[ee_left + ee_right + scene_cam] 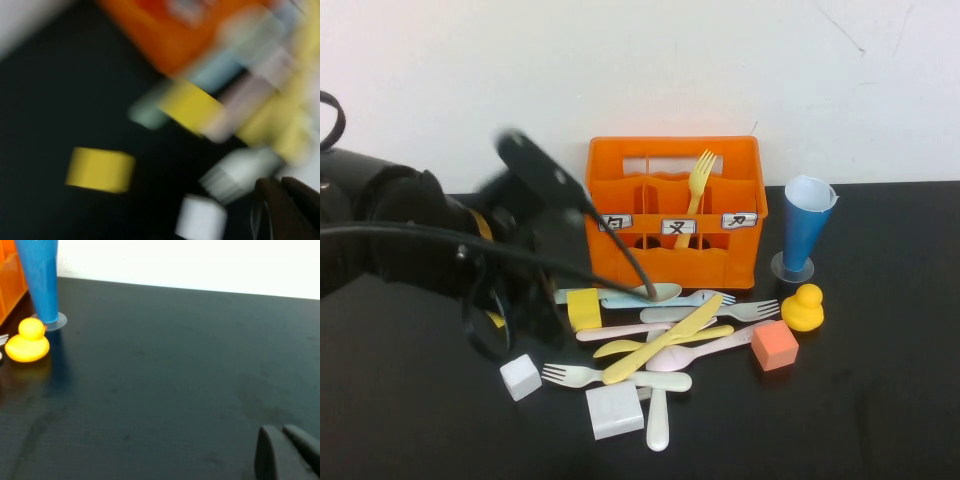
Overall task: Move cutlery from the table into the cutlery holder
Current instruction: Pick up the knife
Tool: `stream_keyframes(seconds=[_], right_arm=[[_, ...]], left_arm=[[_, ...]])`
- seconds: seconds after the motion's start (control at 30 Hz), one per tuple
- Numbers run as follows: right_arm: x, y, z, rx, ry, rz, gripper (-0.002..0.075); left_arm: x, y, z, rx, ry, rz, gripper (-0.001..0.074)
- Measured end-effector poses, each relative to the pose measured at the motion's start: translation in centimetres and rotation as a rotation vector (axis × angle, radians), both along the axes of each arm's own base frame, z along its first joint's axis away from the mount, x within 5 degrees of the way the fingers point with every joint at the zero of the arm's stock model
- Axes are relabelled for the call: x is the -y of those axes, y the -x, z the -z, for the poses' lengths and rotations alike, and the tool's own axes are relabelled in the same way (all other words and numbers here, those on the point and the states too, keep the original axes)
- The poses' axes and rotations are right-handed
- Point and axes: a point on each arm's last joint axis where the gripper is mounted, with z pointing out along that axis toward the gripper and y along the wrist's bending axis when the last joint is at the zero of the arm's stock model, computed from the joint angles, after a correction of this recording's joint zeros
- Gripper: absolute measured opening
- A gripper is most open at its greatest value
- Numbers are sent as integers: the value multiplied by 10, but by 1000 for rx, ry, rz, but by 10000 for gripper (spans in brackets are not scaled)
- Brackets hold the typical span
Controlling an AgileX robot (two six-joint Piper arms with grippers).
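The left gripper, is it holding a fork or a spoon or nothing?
It cannot be told. The left gripper is shut beside the cutlery pile, but blur hides any hold. The right gripper is shut over bare table, holding nothing.

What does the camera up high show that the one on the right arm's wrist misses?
Only the high view shows the left arm, whose left gripper sits shut at the left end of the cutlery pile, and the yellow fork standing in the cutlery holder. Only the right wrist view shows the right gripper, shut, hovering over bare table. Both show the blue cup, the yellow duck and part of the orange holder.
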Motion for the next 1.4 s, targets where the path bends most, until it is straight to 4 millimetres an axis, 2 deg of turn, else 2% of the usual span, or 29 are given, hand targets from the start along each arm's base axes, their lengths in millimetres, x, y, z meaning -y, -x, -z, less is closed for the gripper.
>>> stream_keyframes(seconds=[0.17,0.37,0.43,0.53,0.73,0.9,1.13,1.4], right_arm=[[0,0,0,0,0,0,-3],[0,0,0,0,0,0,-3],[0,0,0,0,0,0,-3],[0,0,0,0,0,0,-3],[0,0,0,0,0,0,-3],[0,0,0,0,0,0,-3],[0,0,0,0,0,0,-3],[0,0,0,0,0,0,-3]], left_arm=[[15,13,13,-121,-42,183,28],[42,10,42,-163,-91,300,218],[56,4,54,-190,-92,299,286],[74,-11,66,-231,-71,233,334],[100,-52,78,-299,-108,139,349],[115,-76,93,-333,-145,121,350],[121,-88,118,-334,-162,115,351],[122,-90,125,-335,-158,112,345]])
